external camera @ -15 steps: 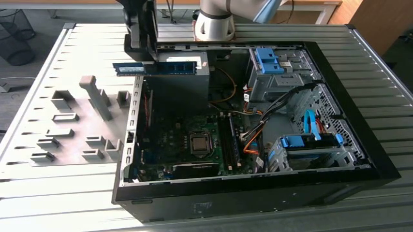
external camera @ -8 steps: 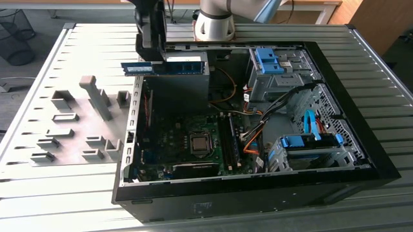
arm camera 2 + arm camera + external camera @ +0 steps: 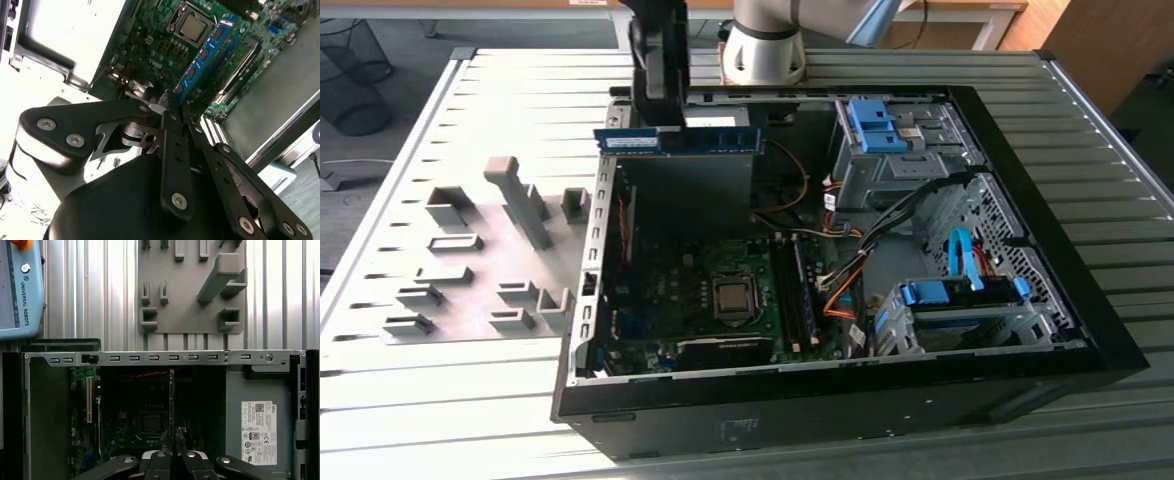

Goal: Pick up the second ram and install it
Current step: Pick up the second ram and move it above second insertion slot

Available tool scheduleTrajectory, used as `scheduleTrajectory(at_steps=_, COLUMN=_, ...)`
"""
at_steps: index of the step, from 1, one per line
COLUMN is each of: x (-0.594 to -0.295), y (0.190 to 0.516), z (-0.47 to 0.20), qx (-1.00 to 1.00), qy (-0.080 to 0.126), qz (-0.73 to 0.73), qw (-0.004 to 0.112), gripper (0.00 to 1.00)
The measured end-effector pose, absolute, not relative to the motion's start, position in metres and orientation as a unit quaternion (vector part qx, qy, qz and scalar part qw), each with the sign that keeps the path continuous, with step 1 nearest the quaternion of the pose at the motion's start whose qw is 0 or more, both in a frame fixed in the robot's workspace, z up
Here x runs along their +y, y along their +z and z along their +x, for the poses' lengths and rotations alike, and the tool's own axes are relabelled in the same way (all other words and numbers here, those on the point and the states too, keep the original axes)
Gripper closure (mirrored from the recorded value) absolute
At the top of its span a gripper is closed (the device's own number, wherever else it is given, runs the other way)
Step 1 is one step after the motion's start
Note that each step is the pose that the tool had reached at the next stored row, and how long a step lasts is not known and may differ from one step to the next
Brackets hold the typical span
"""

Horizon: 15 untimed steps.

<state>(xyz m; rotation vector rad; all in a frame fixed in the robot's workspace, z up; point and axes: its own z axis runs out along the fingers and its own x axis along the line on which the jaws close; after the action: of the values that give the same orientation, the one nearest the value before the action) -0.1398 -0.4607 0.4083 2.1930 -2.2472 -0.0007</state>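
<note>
Clamping the second ram (image 3: 714, 140), end effector (image 3: 659, 122) over computer case (image 3: 854, 405), arm (image 3: 765, 45) cropped

First wrist view's edge cuts off the gripper (image 3: 172, 438).

We are hanging our black two-fingered gripper (image 3: 670, 122) straight down at about eleven o'clock in the exterior view, our silver-grey cylindrical arm column (image 3: 763, 40) standing toward two o'clock of it. Our black fingers (image 3: 174, 145) are pinching the long, thin blue-green circuit-board stick (image 3: 678, 140) by its upper edge.
</note>
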Motion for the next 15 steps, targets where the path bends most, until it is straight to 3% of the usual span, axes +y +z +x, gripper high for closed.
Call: scheduleTrajectory(at_steps=15, x=-0.461, y=0.408, z=-0.093, qx=-0.716, qy=0.000, qz=0.698, qw=0.001, gripper=0.86)
